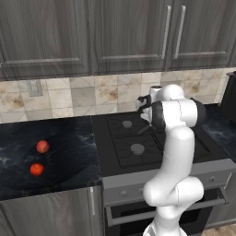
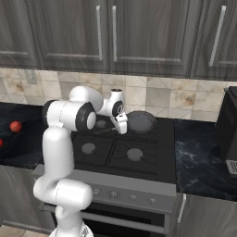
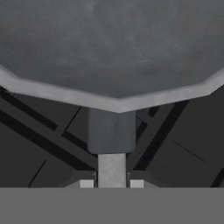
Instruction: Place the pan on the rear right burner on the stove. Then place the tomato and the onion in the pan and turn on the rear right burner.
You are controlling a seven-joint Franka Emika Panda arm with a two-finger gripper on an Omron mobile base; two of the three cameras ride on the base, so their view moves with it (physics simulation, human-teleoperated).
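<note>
Pan [image 2: 141,121] first: it sits over the rear right burner of the stove [image 2: 152,178], by the tiled wall, and from where I stand it looks level on the black grate bars. The end effector [image 2: 121,127] is pinched tight on the pan's long thin handle; the hand view has the handle [image 3: 111,144] running up between the two finger tips to the pan's grey rim, with the grate [image 3: 41,140] below. So the first step looks all but done, though I cannot tell whether the pan's weight already rests on the grate or hangs a hair above it, and the grip has not been let go.

Everything else is left to do. The tomato [image 1: 36,169] and the onion [image 1: 42,146] both lie on the dark marble surface [image 1: 69,175] to the left of the stove, near each other and well apart from the pan, with the onion the farther back of the two. Neither has been touched, as far as their lie tells. The knobs [image 2: 133,198] along the steel front show no sign of being turned, and I see no flame at the burner.

My guess is about a quarter of the job is behind the arm.
</note>
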